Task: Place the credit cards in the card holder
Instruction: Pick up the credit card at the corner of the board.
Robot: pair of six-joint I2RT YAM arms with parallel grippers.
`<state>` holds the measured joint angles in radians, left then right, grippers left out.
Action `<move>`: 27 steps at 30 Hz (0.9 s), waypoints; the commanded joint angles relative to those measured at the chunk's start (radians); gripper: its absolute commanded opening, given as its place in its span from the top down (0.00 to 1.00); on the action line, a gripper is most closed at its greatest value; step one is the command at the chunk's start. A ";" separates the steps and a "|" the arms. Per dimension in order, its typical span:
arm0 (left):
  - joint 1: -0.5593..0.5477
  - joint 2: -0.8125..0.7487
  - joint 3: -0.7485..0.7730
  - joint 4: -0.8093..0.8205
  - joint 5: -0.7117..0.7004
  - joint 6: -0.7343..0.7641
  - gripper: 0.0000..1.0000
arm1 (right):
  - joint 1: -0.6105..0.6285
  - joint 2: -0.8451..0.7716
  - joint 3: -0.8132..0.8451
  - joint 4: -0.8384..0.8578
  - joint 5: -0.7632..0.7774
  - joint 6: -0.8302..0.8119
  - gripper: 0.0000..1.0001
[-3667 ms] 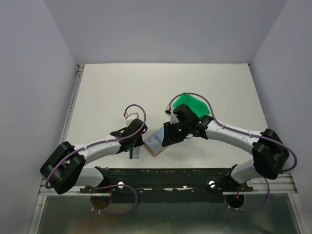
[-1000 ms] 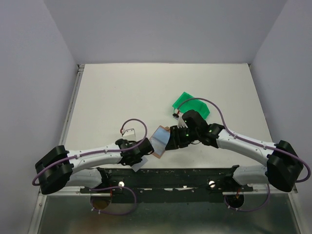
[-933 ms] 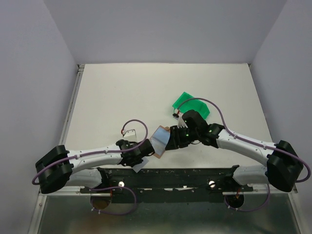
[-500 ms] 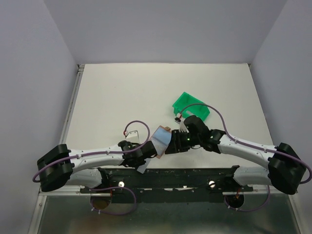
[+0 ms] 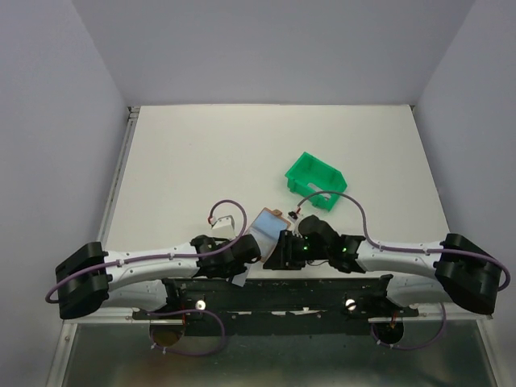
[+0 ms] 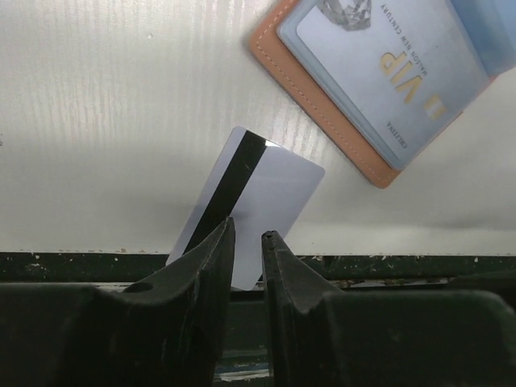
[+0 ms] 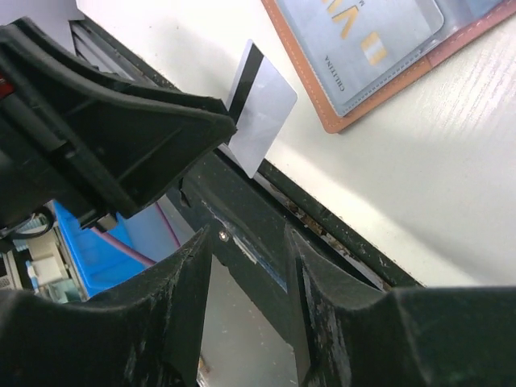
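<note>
The tan card holder [image 5: 270, 225] lies open on the table near the front edge, with a light blue "VIP" credit card [image 6: 379, 72] in its clear pocket. A pale credit card with a black stripe [image 6: 254, 189] lies flat with its near end over the table's edge. My left gripper [image 6: 246, 235] hovers over that end, its jaws a narrow gap apart; the card's face shows behind them and is not pinched. My right gripper [image 7: 246, 254] is open and empty, just right of the left one [image 5: 246, 256], just short of the black rail. The holder's tan border [image 7: 332, 121] shows in the right wrist view.
A green plastic bin [image 5: 316, 177] stands behind the right arm, right of centre. The black mounting rail [image 5: 322, 286] runs along the table's near edge, close by both grippers. The two grippers sit close together; the left one [image 7: 121, 121] fills the upper left of the right wrist view.
The right gripper has drawn back off the card holder toward the near edge, leaving the holder uncovered. The left gripper has moved toward the near edge. The striped card stays at the edge.
</note>
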<state>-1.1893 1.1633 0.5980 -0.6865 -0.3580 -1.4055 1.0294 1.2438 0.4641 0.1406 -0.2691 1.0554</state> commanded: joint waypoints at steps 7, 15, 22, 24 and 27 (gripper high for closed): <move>-0.006 -0.116 -0.004 -0.051 -0.047 0.022 0.66 | 0.158 0.152 0.007 0.174 0.209 0.208 0.48; 0.002 -0.108 -0.086 -0.041 -0.035 0.019 0.67 | 0.245 0.406 0.073 0.332 0.323 0.331 0.48; 0.003 -0.109 -0.136 -0.025 -0.027 0.014 0.76 | 0.288 0.531 0.097 0.464 0.396 0.399 0.48; 0.005 -0.108 -0.151 -0.002 -0.022 0.019 0.80 | 0.290 0.533 0.084 0.470 0.418 0.413 0.48; 0.005 -0.097 -0.161 0.028 -0.009 0.025 0.86 | 0.291 0.526 0.067 0.467 0.450 0.428 0.48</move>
<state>-1.1904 1.0534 0.4786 -0.6937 -0.3737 -1.3876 1.3205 1.7550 0.5560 0.5762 0.0479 1.4448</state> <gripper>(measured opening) 0.189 0.517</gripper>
